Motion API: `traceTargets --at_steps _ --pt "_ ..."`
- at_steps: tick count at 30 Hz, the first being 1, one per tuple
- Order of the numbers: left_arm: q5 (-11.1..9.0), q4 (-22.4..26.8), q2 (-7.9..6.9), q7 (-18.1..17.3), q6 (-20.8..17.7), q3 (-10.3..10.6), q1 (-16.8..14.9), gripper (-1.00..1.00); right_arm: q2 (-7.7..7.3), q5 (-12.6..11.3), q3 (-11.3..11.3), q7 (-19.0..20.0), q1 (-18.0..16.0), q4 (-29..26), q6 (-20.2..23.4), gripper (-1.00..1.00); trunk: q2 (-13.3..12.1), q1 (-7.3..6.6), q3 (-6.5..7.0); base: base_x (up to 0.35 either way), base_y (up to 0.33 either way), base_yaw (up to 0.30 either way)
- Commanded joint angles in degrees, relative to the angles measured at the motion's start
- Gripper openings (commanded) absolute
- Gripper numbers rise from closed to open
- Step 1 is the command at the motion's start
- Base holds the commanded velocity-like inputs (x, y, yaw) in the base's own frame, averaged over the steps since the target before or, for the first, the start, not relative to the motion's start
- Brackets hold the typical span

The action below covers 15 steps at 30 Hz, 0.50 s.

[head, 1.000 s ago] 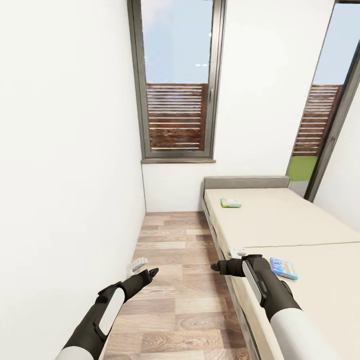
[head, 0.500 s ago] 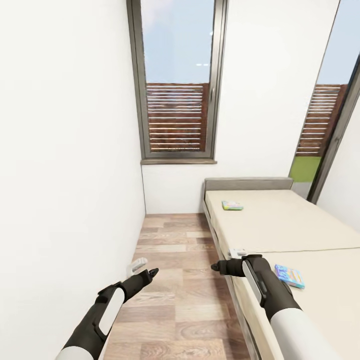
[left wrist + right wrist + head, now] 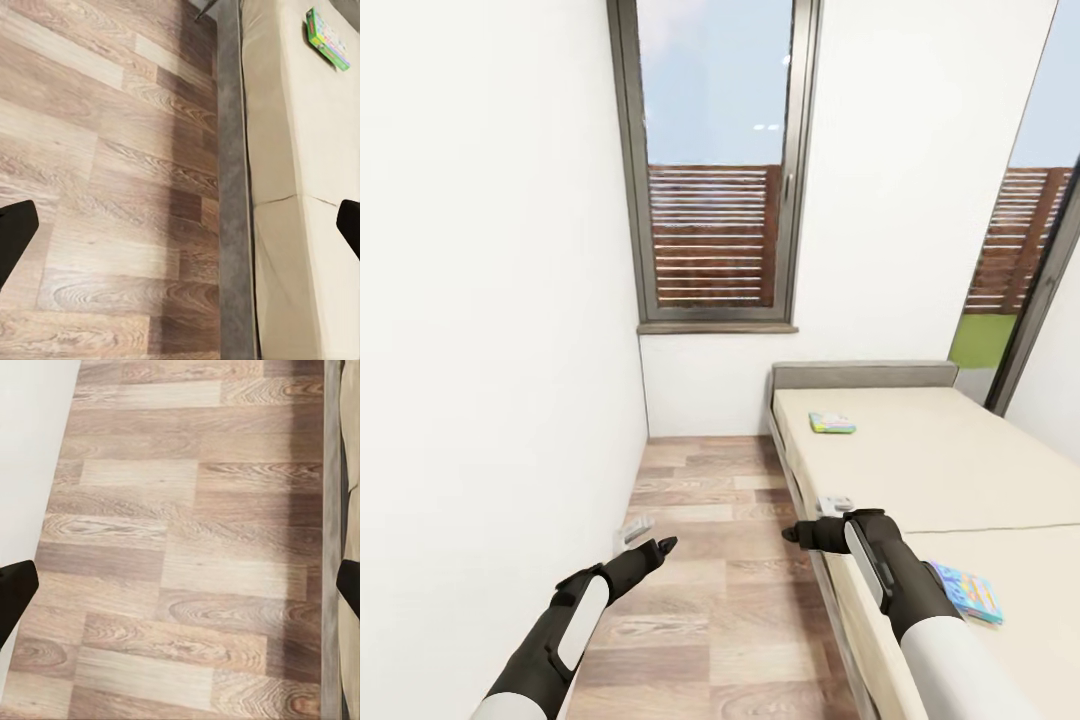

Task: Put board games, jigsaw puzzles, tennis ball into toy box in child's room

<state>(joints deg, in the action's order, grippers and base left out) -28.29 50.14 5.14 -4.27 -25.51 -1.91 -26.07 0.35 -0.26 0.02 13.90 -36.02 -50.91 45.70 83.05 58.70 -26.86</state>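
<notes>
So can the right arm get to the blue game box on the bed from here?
Probably yes. The blue game box lies flat on the bed just beside the right forearm, nothing on it. The right gripper is open but points past it over the floor, so it must swing back.

The whole head view has shifted, so the camera has moved, not the things. The blue board game [image 3: 970,592] near the right arm now sits lower and further right in the frame, close to the right edge, partly behind the forearm. The green board game [image 3: 831,423] near the headboard appears slightly lower and further right. The window [image 3: 715,160] and the bed [image 3: 920,470] appear a little lower and further right, and the strip of floor [image 3: 710,560] between wall and bed looks about as wide as before.
</notes>
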Motion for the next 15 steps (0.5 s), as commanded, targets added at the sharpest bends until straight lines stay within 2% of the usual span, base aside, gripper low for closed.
traceTargets --at_steps 1,15 --pt "-0.30 0.05 0.05 -0.13 -0.38 -0.20 -0.03 1.00 0.00 -0.01 0.00 0.08 -0.03 -0.06 0.26 1.00 0.03 0.03 -0.07 0.324 0.000 0.000" --pt "-0.20 0.05 0.05 -0.13 -0.33 -0.20 -0.03 1.00 0.00 0.01 -0.01 0.10 -0.06 -0.06 0.26 1.00 0.03 0.03 -0.07 0.328 0.021 0.000"
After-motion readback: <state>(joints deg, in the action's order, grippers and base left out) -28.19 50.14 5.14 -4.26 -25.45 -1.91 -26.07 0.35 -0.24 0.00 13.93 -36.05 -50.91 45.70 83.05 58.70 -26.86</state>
